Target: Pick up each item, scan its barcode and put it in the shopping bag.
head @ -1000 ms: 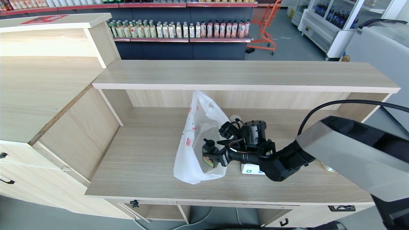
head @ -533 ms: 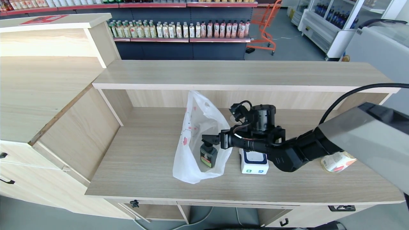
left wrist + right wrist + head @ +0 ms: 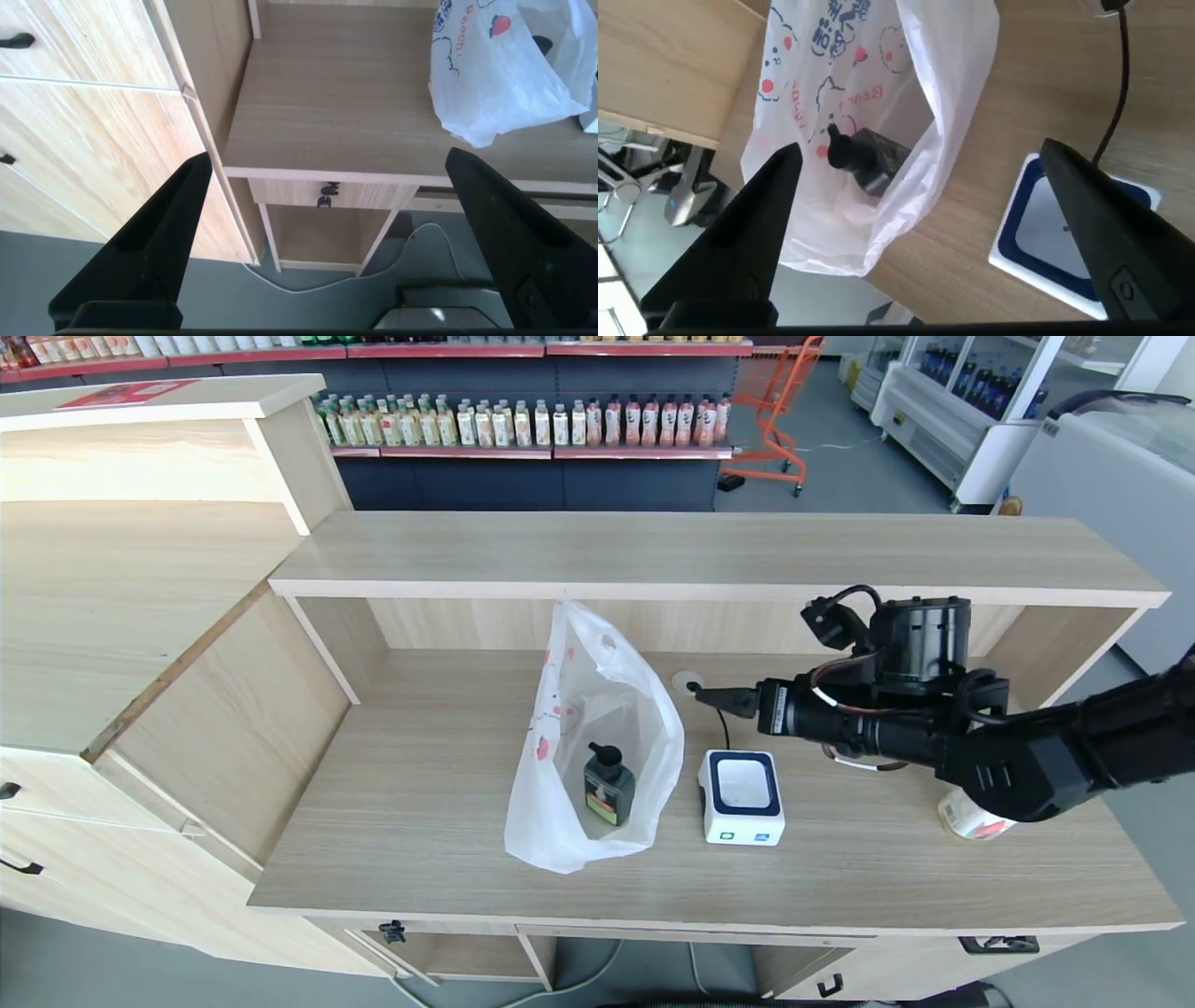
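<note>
The right tool was found with its fingers spread wide and nothing between them, held above the surface and pointing towards the robot's left. It stood over the rear part of the surface, behind the scanner and near the point where the scanner's black cable entered a round port. The scanner, a white box with a blue-bordered window on top, lay flat just beside the shopping bag, on the bag's right. The bag, of thin white plastic with red printed marks, stood open at the top, its handles raised against the back panel. Inside it a dark bottle with a black pump cap and a coloured label stood on its base, roughly upright, seen through the bag's opening. A labelled container stood on the surface at the far right, well apart from the bag and largely hidden beneath the right arm; its type could not be determined. The left tool was likewise spread and empty, positioned off the surface's front left corner, with the cabinet drawers alongside. Stocked shelves of drinks lined the aisle behind the surface.
</note>
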Robot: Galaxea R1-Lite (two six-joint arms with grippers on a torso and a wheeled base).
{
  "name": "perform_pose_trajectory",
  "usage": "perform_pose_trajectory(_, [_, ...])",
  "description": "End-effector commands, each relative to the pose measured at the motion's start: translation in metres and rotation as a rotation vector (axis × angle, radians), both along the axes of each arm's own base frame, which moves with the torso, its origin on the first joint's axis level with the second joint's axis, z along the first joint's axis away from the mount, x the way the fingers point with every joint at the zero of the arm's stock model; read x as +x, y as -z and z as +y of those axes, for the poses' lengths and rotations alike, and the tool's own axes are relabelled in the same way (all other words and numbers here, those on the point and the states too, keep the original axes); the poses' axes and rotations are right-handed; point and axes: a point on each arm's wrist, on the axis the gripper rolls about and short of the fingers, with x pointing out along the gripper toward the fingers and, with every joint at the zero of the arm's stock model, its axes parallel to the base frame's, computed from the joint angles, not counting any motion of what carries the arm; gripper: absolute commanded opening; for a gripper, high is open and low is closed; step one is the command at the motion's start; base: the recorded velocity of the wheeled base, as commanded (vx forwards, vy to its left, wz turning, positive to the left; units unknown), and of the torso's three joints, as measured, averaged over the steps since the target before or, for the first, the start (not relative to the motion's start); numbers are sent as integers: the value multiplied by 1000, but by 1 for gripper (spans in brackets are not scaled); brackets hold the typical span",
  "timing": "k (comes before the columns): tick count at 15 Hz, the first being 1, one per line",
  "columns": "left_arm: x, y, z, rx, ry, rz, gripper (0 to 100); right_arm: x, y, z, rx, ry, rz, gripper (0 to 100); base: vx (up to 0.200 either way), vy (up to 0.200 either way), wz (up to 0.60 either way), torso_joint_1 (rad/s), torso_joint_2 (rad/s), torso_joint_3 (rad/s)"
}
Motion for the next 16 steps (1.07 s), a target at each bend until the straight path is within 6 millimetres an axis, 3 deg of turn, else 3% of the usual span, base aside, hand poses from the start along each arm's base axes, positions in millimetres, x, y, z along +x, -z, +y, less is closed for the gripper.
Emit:
perform_pose_trajectory(1, [0,0,0,0,0,0,100,-61,-48,-64,-141,167,-72,100,0,0,0,0,0,0])
perform_pose_trajectory(3, [0,0,0,0,0,0,100,-114,-37,-92,-303,409,12,100,0,0,0,0,0,0])
perform_pose_trajectory(7, [0,0,0,0,0,0,100,-177,-3,-127,-446,665,193,100,0,0,0,0,0,0])
perform_pose_trajectory(10, [0,0,0,0,0,0,100,-184,7,-135,-445,703,234,100,0,0,0,0,0,0])
perform_pose_trajectory(14, [0,0,0,0,0,0,100,-190,0,-134,-420,699,183,100,0,0,0,0,0,0])
perform_pose_trajectory(16, [0,0,0,1,-2,0,100,-192,-1,-134,-419,696,179,100,0,-200,0,5,2,2])
